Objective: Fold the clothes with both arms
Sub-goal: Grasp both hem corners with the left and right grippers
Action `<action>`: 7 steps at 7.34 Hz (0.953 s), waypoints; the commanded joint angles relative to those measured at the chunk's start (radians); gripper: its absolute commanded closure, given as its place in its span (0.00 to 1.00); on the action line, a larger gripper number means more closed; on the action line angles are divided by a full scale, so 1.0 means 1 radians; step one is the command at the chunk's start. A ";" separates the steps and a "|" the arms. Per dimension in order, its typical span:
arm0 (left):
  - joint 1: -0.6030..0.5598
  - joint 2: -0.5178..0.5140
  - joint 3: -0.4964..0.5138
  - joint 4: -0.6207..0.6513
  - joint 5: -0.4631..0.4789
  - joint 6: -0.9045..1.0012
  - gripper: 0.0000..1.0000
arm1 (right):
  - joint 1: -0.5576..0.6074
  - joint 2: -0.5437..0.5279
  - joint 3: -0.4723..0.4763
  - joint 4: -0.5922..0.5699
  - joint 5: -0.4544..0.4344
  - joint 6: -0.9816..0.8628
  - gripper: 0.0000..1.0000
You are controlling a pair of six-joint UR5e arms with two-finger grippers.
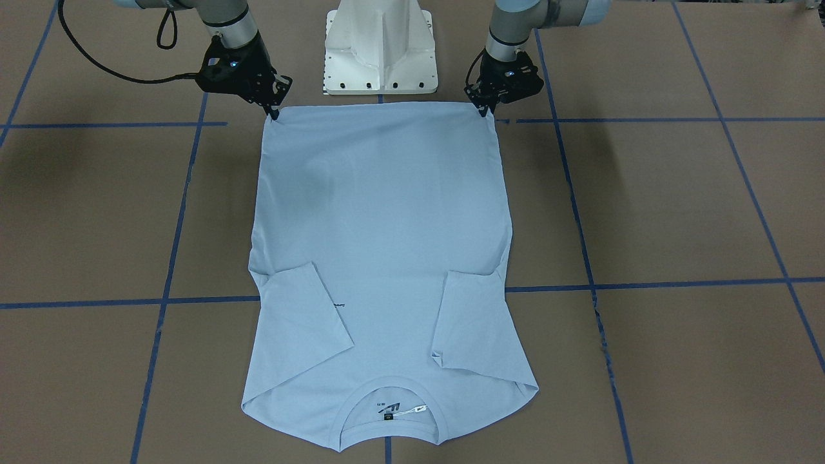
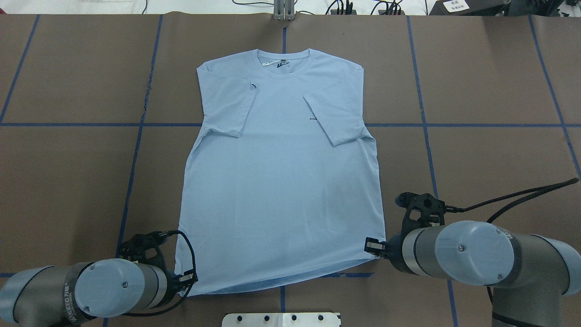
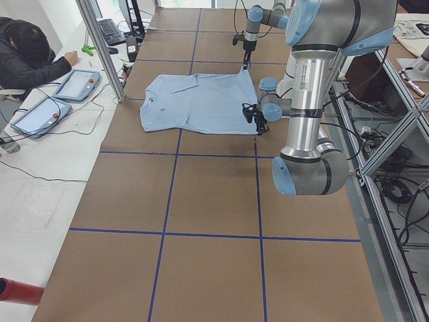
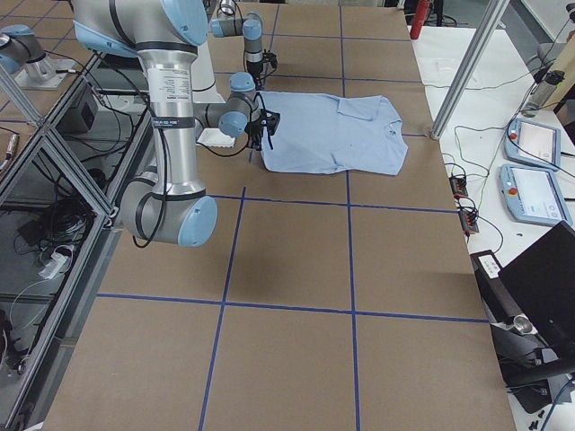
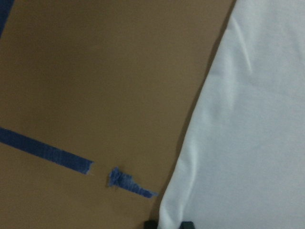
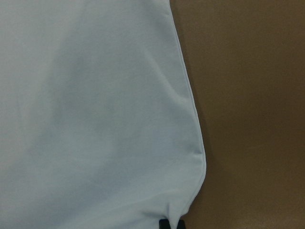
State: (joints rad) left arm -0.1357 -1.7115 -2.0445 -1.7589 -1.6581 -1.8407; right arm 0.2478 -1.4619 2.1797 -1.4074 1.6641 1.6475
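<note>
Corners of the hem (image 1: 380,106) are where I am taking hold, one with each tool, because a shirt (image 1: 380,245) this wide folds straight only if both ends of an edge travel together. My left tool (image 1: 485,109) is still closing on the hem corner on my left side, and my right tool (image 1: 274,115) is on the corner on my right. In each wrist view the dark fingertips sit at the bottom of the picture with pale blue cloth between them.

The shirt lies flat on the brown bench (image 1: 677,206), front up. Its hem is nearest my white base (image 1: 380,58) and its collar (image 1: 387,381) is at the far end, so it sits roughly centred between my arms. Both sleeves (image 1: 303,316) are turned in over the chest. That leaves the body close to a rectangle, which I judge suits a lengthwise fold: lift the hem and carry it toward the collar.

From over my shoulders a paler strip shows under the middle of the hem. I cannot tell whether each pinch takes both layers or only the top one. If it is only the top one, the back layer would stay behind when I lift. Both arms should rise evenly, or the cloth will skew.
</note>
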 commanded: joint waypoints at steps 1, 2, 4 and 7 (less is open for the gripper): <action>0.002 -0.010 -0.008 0.019 -0.002 -0.005 1.00 | 0.004 0.000 0.000 -0.001 0.002 -0.002 1.00; 0.002 -0.011 -0.019 0.025 -0.003 -0.003 1.00 | 0.005 0.000 0.000 0.001 0.012 -0.002 1.00; -0.005 -0.006 -0.075 0.073 -0.005 0.009 1.00 | 0.053 -0.008 0.017 -0.002 0.122 -0.006 1.00; 0.005 -0.017 -0.239 0.197 -0.014 0.018 1.00 | 0.059 -0.061 0.083 -0.010 0.291 -0.006 1.00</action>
State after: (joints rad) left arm -0.1335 -1.7242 -2.2178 -1.5947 -1.6682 -1.8244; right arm 0.3051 -1.4945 2.2325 -1.4156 1.8606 1.6415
